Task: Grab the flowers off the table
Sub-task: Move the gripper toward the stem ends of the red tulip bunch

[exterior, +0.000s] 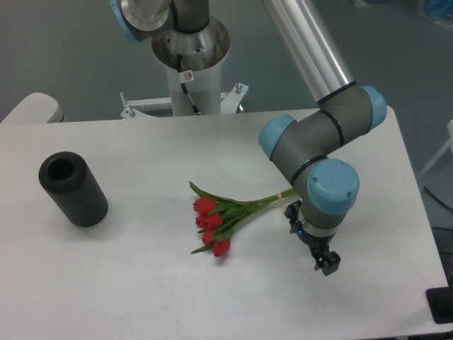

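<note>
1. This looks like a robotics lab or test cell rather than a home or shop.
2. A grey industrial robot arm with light-blue joint caps point(322, 145) works over a large white flat tabletop with rounded corners point(141, 283).
3. The arm's white cylindrical pedestal point(190, 67) is bolted to a metal base plate point(152, 106) at the table's far edge.
4. The surroundings are a plain grey-green floor point(64, 49) without household furnishings.
5. The props are sparse and staged: a matte black foam-like hollow cylinder point(73, 188) and a small bunch of red tulips with green stems point(226, 216).
</note>
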{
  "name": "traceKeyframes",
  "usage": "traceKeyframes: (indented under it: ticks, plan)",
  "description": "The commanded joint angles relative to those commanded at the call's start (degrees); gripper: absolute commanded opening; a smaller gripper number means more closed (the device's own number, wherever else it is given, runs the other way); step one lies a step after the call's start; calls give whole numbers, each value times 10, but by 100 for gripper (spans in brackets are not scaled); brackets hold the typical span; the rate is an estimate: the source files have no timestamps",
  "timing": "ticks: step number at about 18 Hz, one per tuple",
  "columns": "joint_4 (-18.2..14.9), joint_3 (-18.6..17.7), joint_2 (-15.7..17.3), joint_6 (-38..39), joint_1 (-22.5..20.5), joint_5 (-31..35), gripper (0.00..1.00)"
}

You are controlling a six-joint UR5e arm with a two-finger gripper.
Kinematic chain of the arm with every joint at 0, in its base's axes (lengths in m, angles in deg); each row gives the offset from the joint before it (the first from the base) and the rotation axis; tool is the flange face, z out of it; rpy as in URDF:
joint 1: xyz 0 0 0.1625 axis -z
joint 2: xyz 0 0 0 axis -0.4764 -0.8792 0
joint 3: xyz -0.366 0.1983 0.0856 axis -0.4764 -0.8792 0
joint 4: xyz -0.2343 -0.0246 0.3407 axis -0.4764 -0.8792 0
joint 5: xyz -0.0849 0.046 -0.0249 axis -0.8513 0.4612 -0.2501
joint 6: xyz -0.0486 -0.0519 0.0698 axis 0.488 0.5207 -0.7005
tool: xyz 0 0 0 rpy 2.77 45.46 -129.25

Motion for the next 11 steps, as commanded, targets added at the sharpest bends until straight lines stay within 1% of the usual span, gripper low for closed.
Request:
traceKeyframes:
  ticks: [6, 8, 10, 11]
  plan:
    - [-2, -4, 4, 0, 0, 1, 100]
    - [-3, -17, 13, 1, 2, 2, 100]
    - [-5, -40, 26, 1, 3, 2, 100]
    - [-8, -45, 27, 1, 3, 2, 100]
